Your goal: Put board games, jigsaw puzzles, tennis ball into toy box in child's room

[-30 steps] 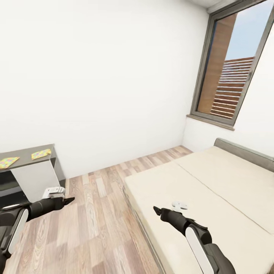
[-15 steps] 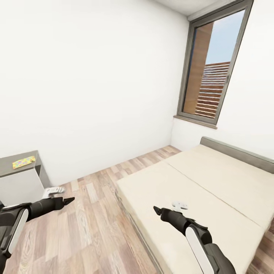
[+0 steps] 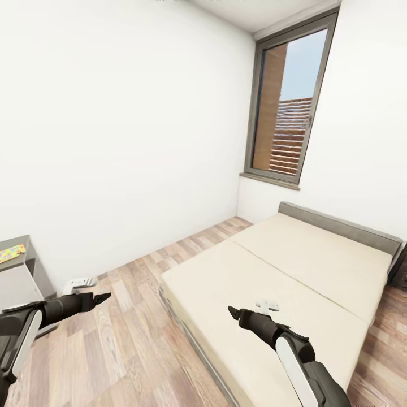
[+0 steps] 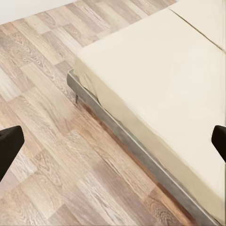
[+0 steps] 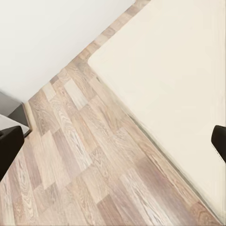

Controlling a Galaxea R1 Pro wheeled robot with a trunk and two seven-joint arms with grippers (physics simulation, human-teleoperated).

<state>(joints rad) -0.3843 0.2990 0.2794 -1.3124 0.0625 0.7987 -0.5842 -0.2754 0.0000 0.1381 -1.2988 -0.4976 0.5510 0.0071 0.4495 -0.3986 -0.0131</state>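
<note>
Your view has swung right: the dark grey desk (image 3: 17, 261) with one multicoloured jigsaw square (image 3: 11, 253) now sits at the left edge, and the large cream bed (image 3: 271, 282) fills the lower right. No board games show on it. Both the left hand (image 3: 100, 297) and the right hand (image 3: 233, 311) are spread open and empty.

Cream bed (image 3: 294, 271) with one seam at right, wood plank floor (image 3: 130, 339) at left, grey table (image 3: 20, 265) corner far left bearing a jigsaw puzzle (image 3: 11, 253), tall window (image 3: 285, 107) beyond, left gripper (image 3: 104, 296) over floor, right gripper (image 3: 232, 311) over bed.

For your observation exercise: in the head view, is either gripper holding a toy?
No: the left gripper and right gripper both hang empty.
</note>
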